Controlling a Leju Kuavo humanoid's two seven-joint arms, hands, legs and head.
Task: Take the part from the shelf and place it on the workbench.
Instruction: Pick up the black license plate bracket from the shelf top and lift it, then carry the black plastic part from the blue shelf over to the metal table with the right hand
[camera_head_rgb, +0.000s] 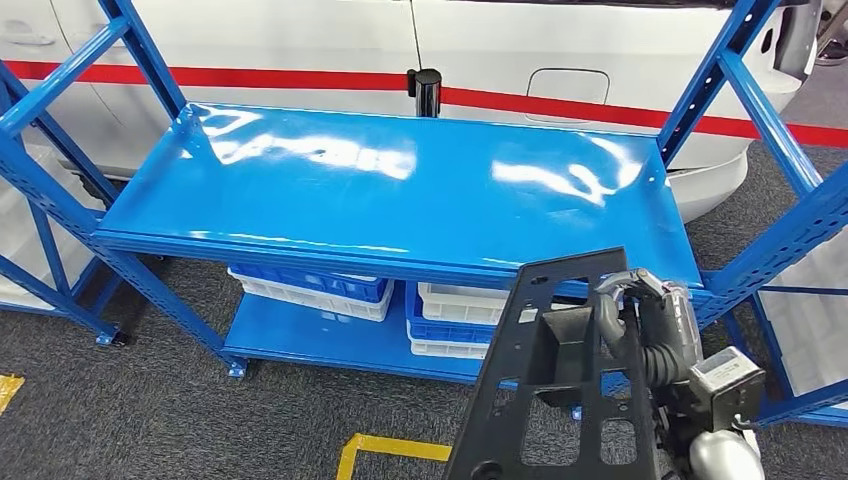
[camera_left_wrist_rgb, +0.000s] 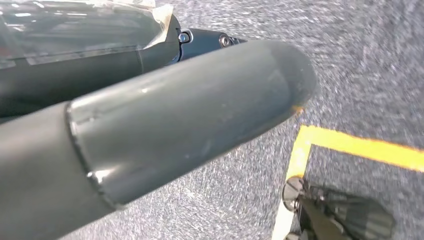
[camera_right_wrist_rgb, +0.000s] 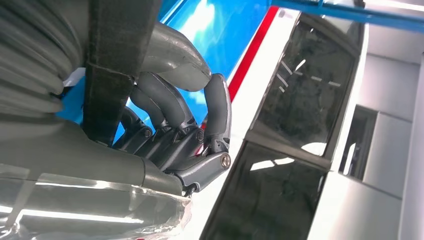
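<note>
The part (camera_head_rgb: 560, 370) is a flat black plastic frame with cut-outs, held upright at the lower right of the head view. My right hand (camera_head_rgb: 650, 320) grips its right edge, fingers curled over the rim, in front of the blue rack's near right corner. In the right wrist view the fingers (camera_right_wrist_rgb: 175, 120) wrap round a black bar of the part (camera_right_wrist_rgb: 112, 65). The rack's glossy blue top surface (camera_head_rgb: 400, 190) lies bare ahead of the part. My left hand (camera_left_wrist_rgb: 175, 125) hangs above the grey carpet with its thick thumb and a dark finger stretched out, holding nothing.
White and blue bins (camera_head_rgb: 310, 285) (camera_head_rgb: 455, 320) sit on the rack's lower shelf. Blue uprights (camera_head_rgb: 740, 110) flank the top surface. A white vehicle stands behind a red barrier belt, with a black post (camera_head_rgb: 428, 92) at the back edge. Yellow floor tape (camera_head_rgb: 385, 448) marks the carpet.
</note>
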